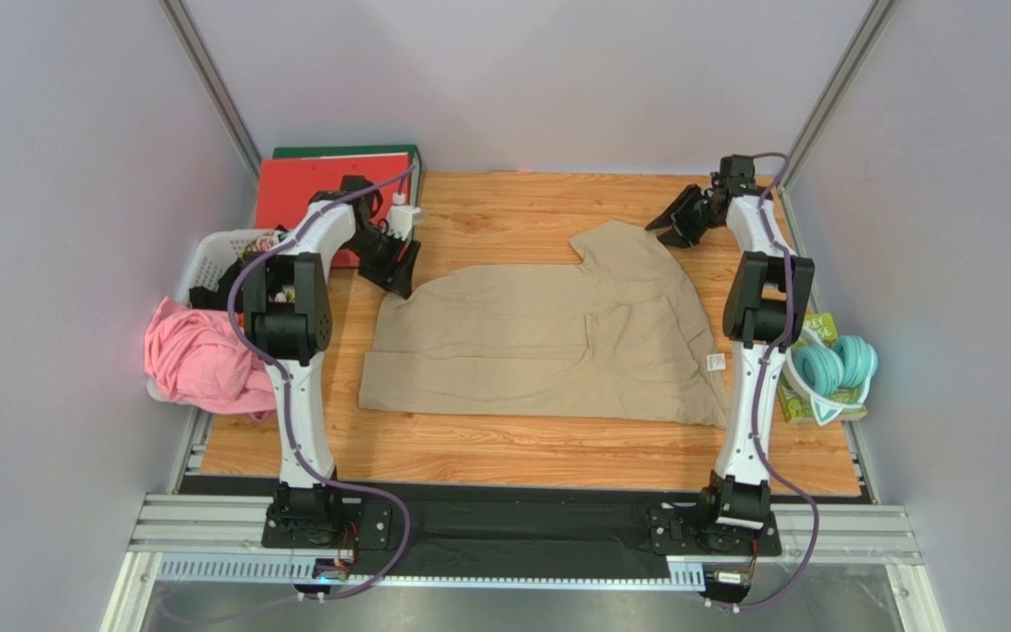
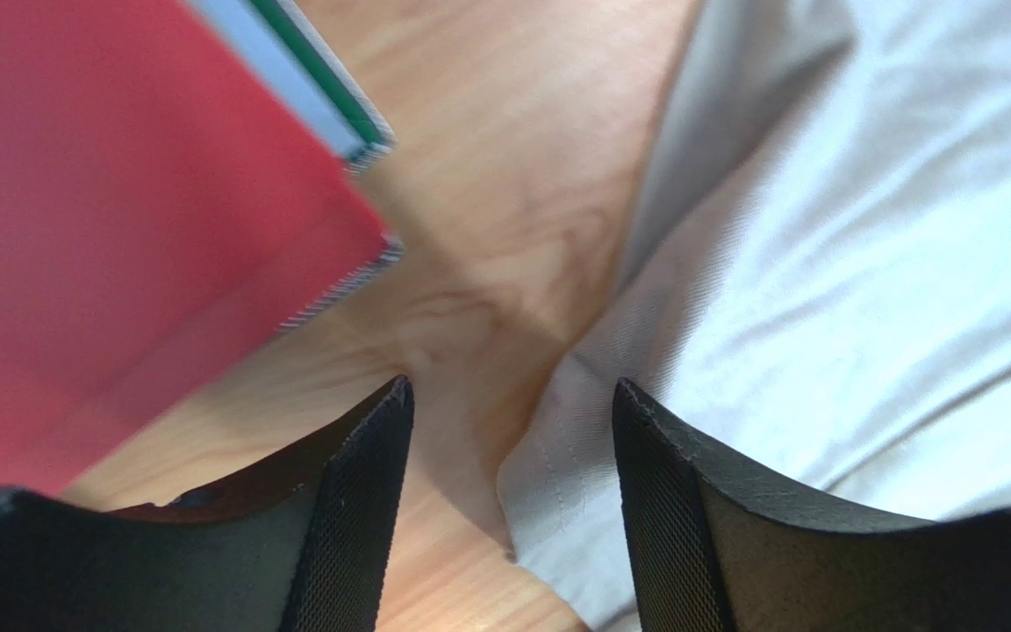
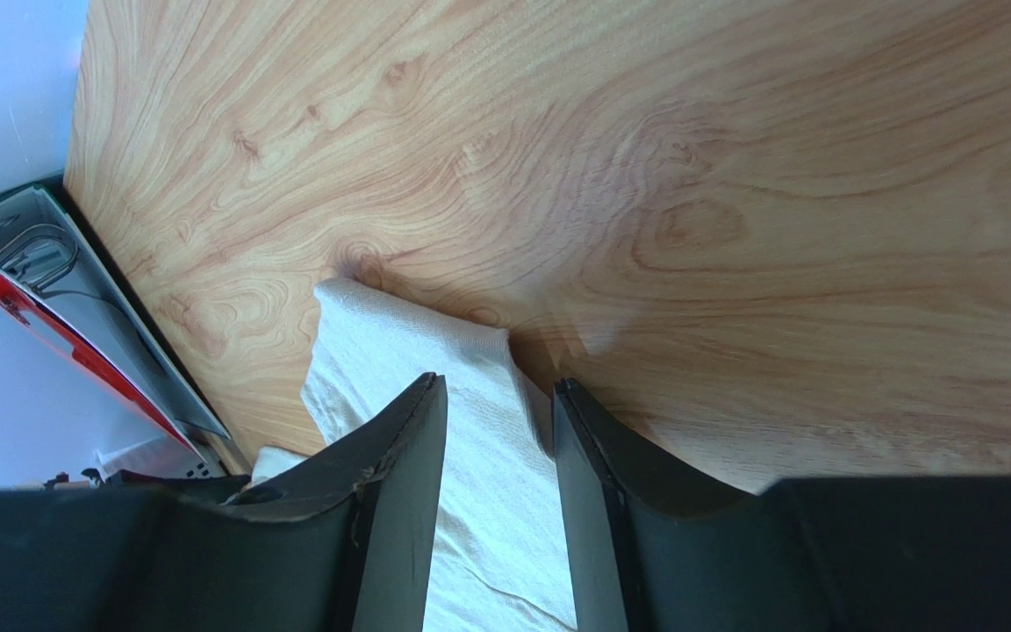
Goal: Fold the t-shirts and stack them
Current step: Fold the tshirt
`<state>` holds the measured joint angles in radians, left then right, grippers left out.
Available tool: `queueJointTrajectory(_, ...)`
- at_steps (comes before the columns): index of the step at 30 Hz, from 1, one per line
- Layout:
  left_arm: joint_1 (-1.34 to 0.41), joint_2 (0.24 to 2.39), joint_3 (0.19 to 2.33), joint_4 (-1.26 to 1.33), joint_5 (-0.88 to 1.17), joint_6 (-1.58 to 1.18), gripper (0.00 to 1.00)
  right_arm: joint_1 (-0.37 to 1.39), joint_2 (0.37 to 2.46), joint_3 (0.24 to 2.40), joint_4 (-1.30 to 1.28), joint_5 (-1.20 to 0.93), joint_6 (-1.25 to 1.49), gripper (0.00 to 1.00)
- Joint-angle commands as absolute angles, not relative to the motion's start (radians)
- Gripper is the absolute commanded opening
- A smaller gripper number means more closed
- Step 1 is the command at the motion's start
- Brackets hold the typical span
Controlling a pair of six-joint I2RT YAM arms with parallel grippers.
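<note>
Right gripper (image 3: 498, 435) pinches the tan shirt's (image 1: 537, 329) far corner; left gripper (image 2: 511, 448) gapes over its edge.

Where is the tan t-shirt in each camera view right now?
Top external: tan t-shirt spread mid-table, between the arms.
Left wrist: its pale edge fills the right side, a corner between the jaws.
Right wrist: a sleeve tip at lower centre, running between the jaws.
Shared landmark: red binder.
</note>
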<state>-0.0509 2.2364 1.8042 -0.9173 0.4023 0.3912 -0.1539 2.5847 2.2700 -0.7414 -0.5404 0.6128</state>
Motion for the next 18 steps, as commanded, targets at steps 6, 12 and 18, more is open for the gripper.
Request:
queueJointTrajectory(6, -0.052, 2.197, 1.801, -1.063, 0.542, 0.472, 0.61, -0.156, 2.595, 2.253, -0.713, -0.561, 0.615, 0.4)
queueJointTrajectory(12, -0.052, 2.178, 1.779, -1.054, 0.526, 0.476, 0.53, -0.156, 2.583, 2.253, -0.713, -0.563, 0.612, 0.4)
queueJointTrajectory(18, -0.052, 2.172, 1.784, -1.046, 0.541, 0.463, 0.3, -0.156, 2.582, 2.243, -0.713, -0.571, 0.611, 0.3)
